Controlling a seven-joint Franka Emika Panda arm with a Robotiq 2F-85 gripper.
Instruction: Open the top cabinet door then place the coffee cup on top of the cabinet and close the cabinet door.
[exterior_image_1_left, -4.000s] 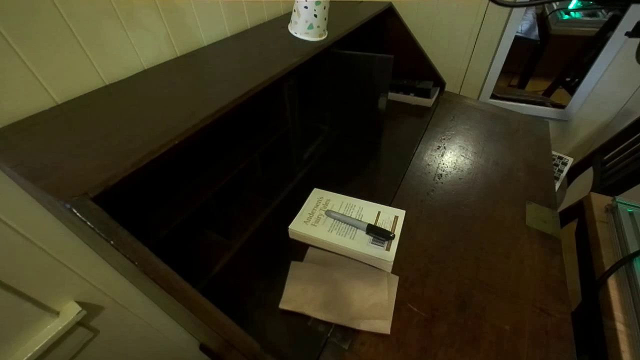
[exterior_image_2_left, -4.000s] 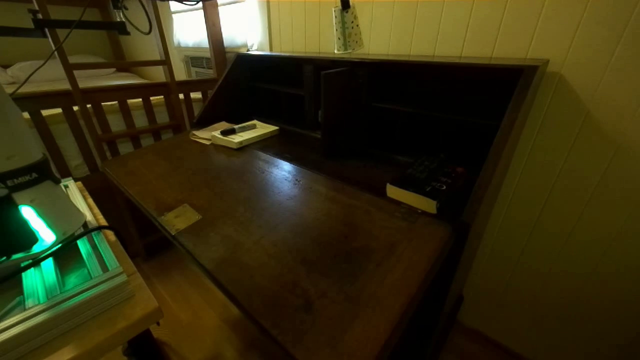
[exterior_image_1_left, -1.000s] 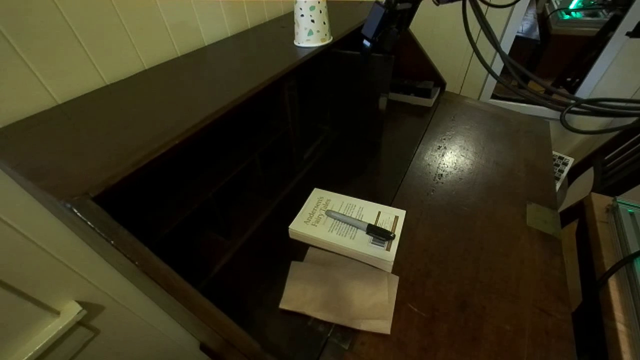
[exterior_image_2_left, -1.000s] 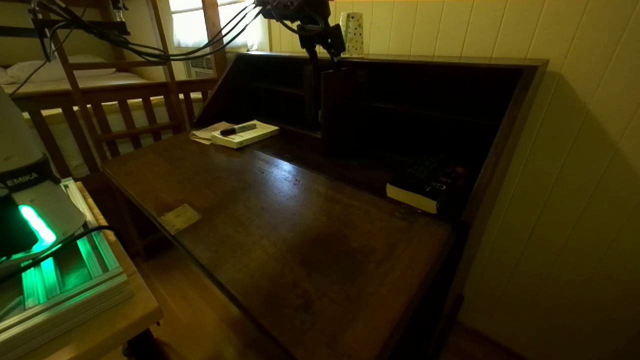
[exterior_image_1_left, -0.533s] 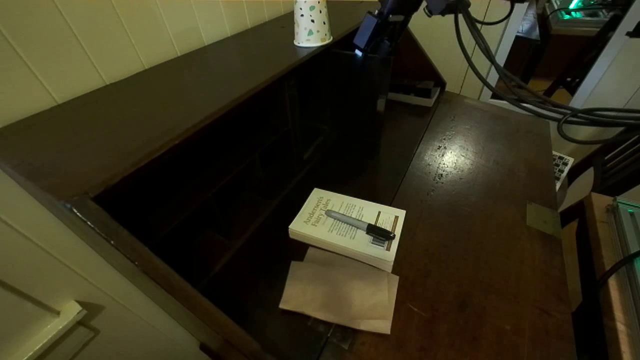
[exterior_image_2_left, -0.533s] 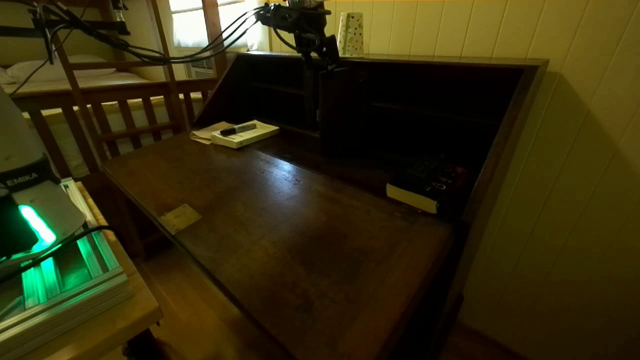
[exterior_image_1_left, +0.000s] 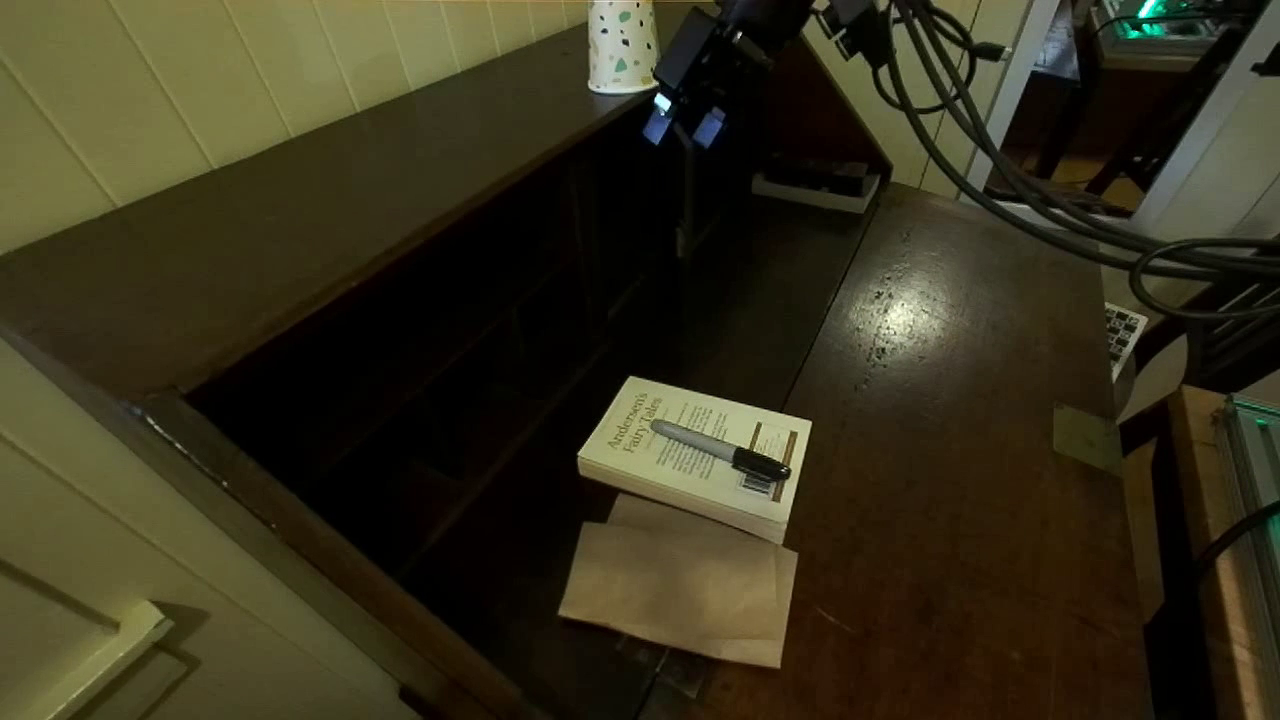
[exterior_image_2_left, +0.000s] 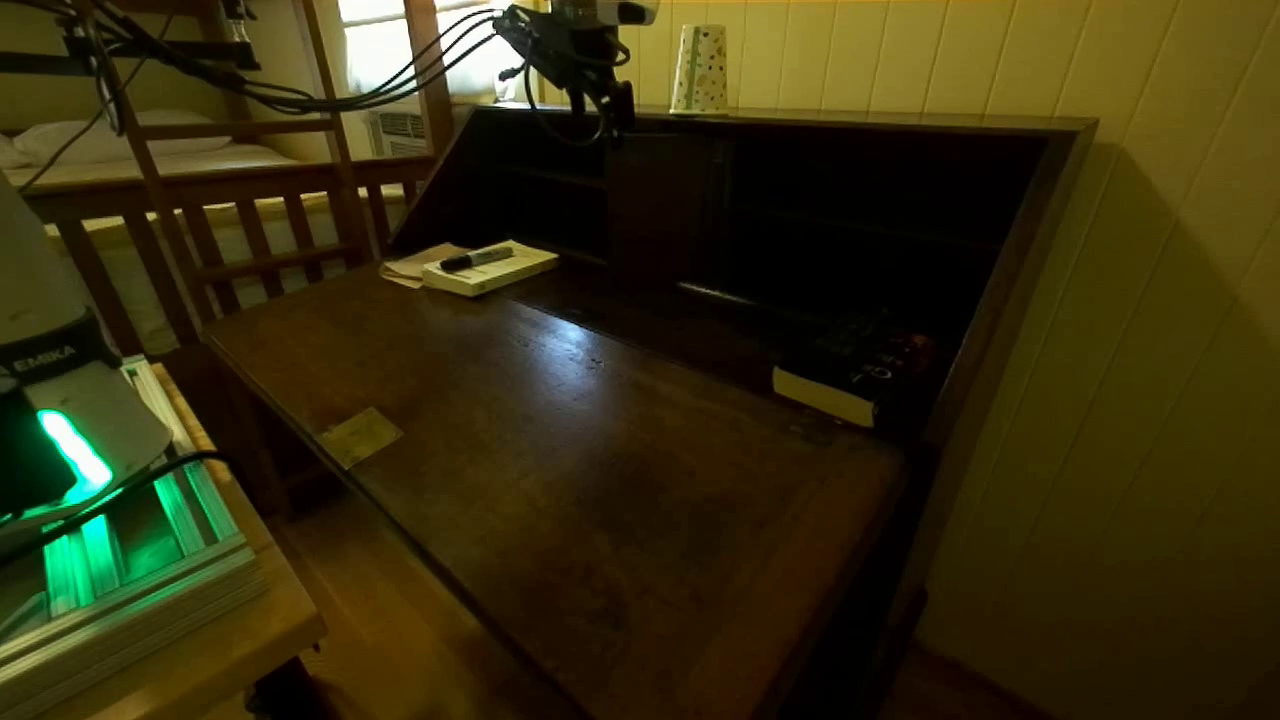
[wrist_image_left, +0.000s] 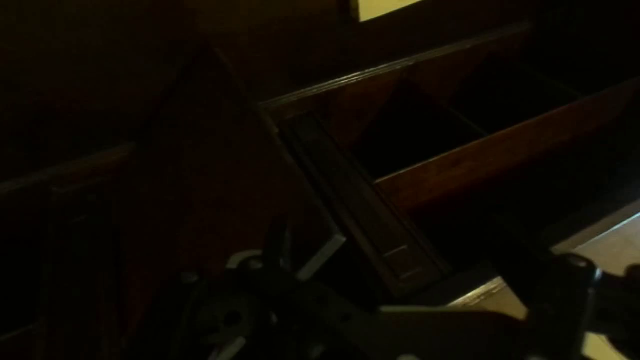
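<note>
ok so rn the coffee cup (exterior_image_1_left: 622, 50) is up on top of the cabinet (exterior_image_1_left: 310, 200), wide end down and standing straight afaict in both exterior views. The top cabinet door (exterior_image_2_left: 655, 200) looks ajar, can't say exactly how far bc it's v dark in there. You can just make out its lil handle (exterior_image_1_left: 683, 242) in an exterior view. Gripper (exterior_image_1_left: 684, 125) hangs right by the door's upper edge, jaws spread wide w/ nothing gripped afaics; can't tell if it's touching the door tho. On the table (exterior_image_2_left: 560, 450) there's a pale book (exterior_image_1_left: 685, 478) w/ a marker (exterior_image_1_left: 715, 447) lying on it, brown paper (exterior_image_1_left: 680, 600) right next to it, plus a dark book (exterior_image_2_left: 855, 365) near the cabinet's side wall.
</note>
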